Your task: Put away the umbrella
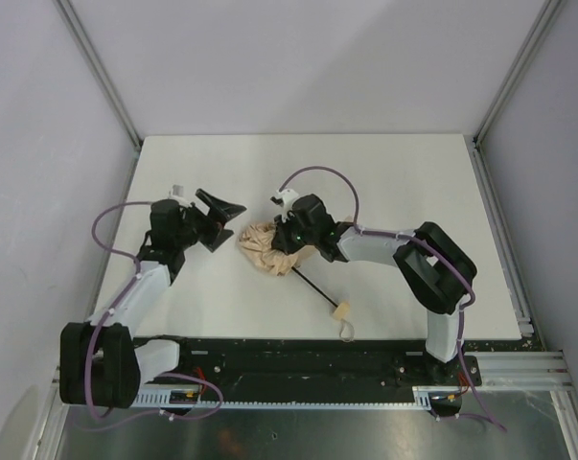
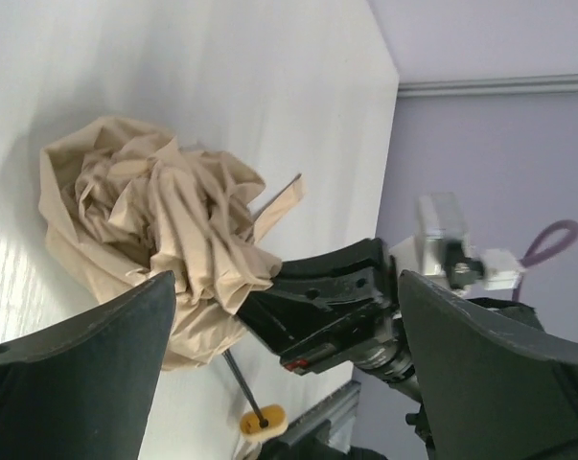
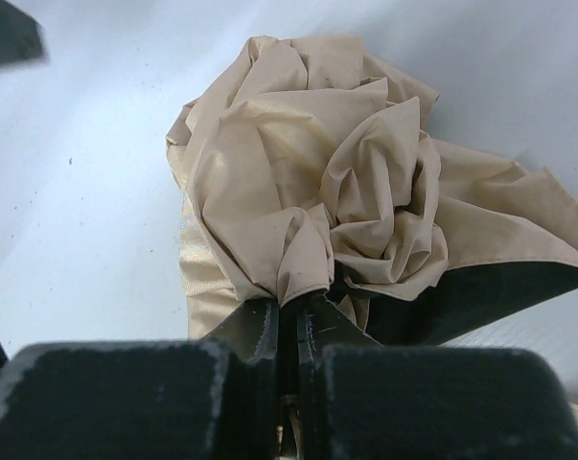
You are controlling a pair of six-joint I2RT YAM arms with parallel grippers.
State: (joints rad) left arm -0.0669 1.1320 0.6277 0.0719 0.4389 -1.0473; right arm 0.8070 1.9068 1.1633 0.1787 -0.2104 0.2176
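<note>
The umbrella (image 1: pixel 266 246) lies mid-table, its tan canopy crumpled. Its thin black shaft (image 1: pixel 315 287) runs toward the near right and ends at the pale knob handle (image 1: pixel 342 310) with its loop strap. My right gripper (image 1: pixel 289 247) is shut on a fold of the canopy (image 3: pixel 308 206); in the right wrist view the jaws stand nearly together with cloth pinched between them. My left gripper (image 1: pixel 221 218) is wide open and empty, just left of the canopy. The left wrist view shows the canopy (image 2: pixel 154 220), the knob (image 2: pixel 263 419) and the right gripper's black fingers (image 2: pixel 317 297).
The white table (image 1: pixel 384 172) is walled by grey panels with metal rails on both sides. A black base rail (image 1: pixel 298 359) runs along the near edge.
</note>
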